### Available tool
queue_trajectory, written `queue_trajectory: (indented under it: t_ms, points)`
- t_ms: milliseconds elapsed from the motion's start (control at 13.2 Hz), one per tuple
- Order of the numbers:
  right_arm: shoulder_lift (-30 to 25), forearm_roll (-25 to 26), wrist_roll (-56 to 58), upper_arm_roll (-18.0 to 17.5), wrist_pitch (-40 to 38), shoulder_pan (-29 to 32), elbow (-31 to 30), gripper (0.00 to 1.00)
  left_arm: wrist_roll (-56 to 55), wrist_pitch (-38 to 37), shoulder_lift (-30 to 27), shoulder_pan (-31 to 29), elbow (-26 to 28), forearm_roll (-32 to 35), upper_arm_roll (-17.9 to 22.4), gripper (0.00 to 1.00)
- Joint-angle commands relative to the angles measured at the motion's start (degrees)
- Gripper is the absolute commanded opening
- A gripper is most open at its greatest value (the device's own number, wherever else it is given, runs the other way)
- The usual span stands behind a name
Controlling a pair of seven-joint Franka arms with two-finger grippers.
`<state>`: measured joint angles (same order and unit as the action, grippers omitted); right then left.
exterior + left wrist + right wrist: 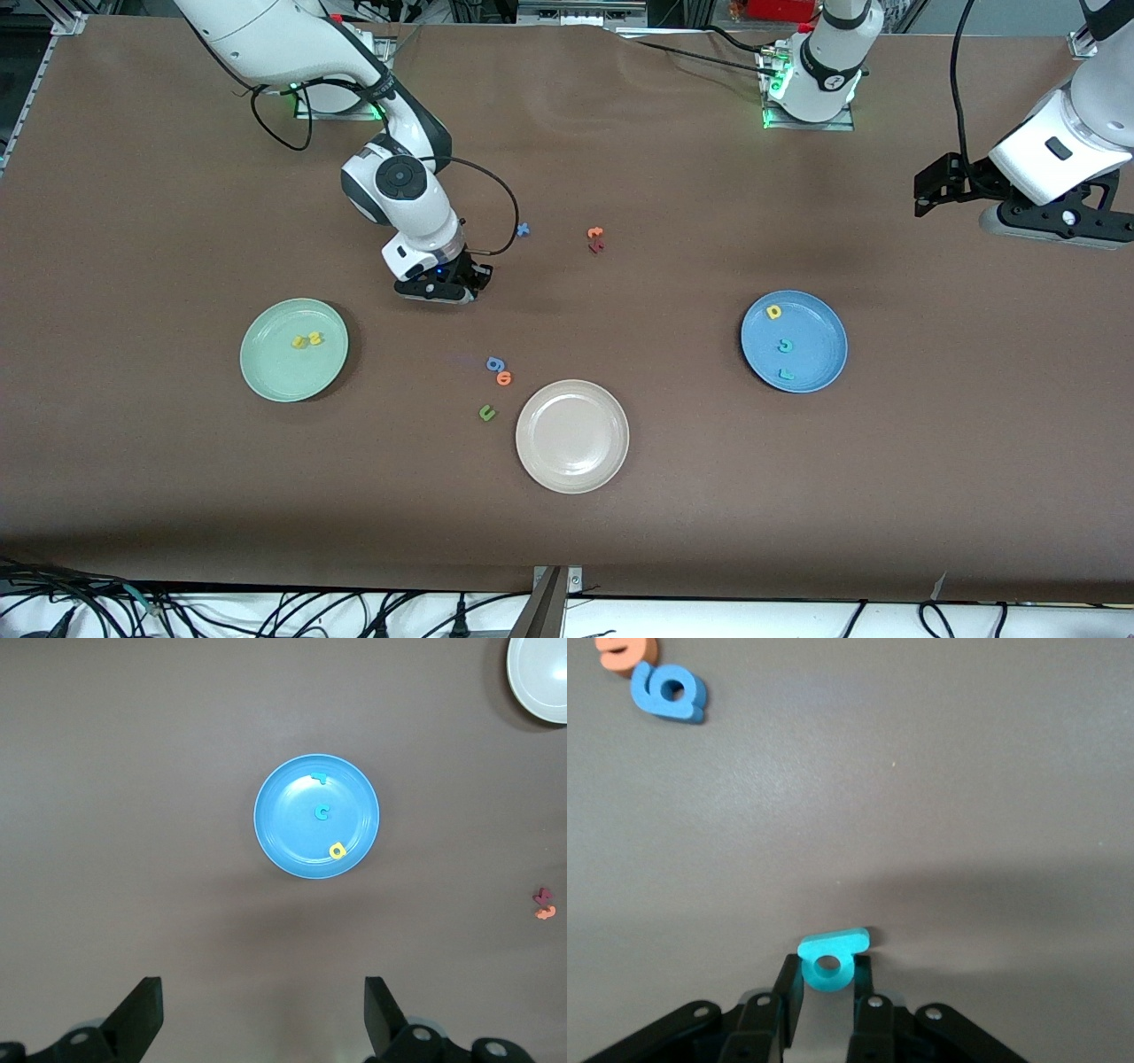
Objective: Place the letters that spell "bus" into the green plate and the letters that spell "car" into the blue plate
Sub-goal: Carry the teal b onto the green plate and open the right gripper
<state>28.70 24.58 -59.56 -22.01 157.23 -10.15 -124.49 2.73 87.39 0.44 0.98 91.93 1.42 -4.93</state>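
A: Status, largest item first?

B: Table [620, 532]: brown matte sheet, fills the front view; cables along the bottom edge. Three plates across mid-frame. Green plate [293, 349] at centre-left holds yellow u and s [307, 339], side by side. Blue plate [794, 341] at centre-right holds yellow a [774, 311], teal c [785, 346], teal r [786, 375], so "car" reads complete. Beige plate [571, 435] at lower centre, nothing in it.

A: Grippers?

B: Right gripper [440, 288], centre-left, right of the green plate and a little higher in frame, low at the table. Jaws clamped on the teal b [830, 958], which lies flat between the fingertips. Left gripper [927, 193] at the right edge of frame, raised, jaws wide apart, nothing in them; arm waits.

A: Step in hand?

B: Pickup of the b, first letter of "bus". Next move, as judged: lift, carry over the green plate, lower, release clear of u and s. Foam is light; may cling to a pad.

A: Strays?

B: Blue g [495, 364], orange letter [504, 378], green u [486, 412] near the beige plate. Leave them.
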Motion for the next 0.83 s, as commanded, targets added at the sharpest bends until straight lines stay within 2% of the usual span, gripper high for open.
queue_trajectory:
  t_ms: [0,378,680,756]
  points:
    - [-2.33,-0.49,4.69,1.35,-0.17,0.74,-0.32,0.03,0.88,-0.99,-0.35,-0.54,-0.88,-1.68,-0.17,1.00]
    - [-7.43,-1.71,24.36,6.62,-8.51,3.99,-0.23,0.03,0.96,-1.08,-0.35,-0.54,-0.96,-1.68,-0.26,1.00]
    - [-9.89,-8.65,42.11,10.75,-12.38,6.62,-0.14,0.03,0.79,-1.08,-0.35,-0.54,-0.96,-1.77,-0.26,1.00]
    - [-9.89,-10.23,47.73,12.76,-12.65,7.41,-0.14,0.03,0.79,-1.08,-0.35,-0.54,-0.96,-1.77,-0.26,1.00]
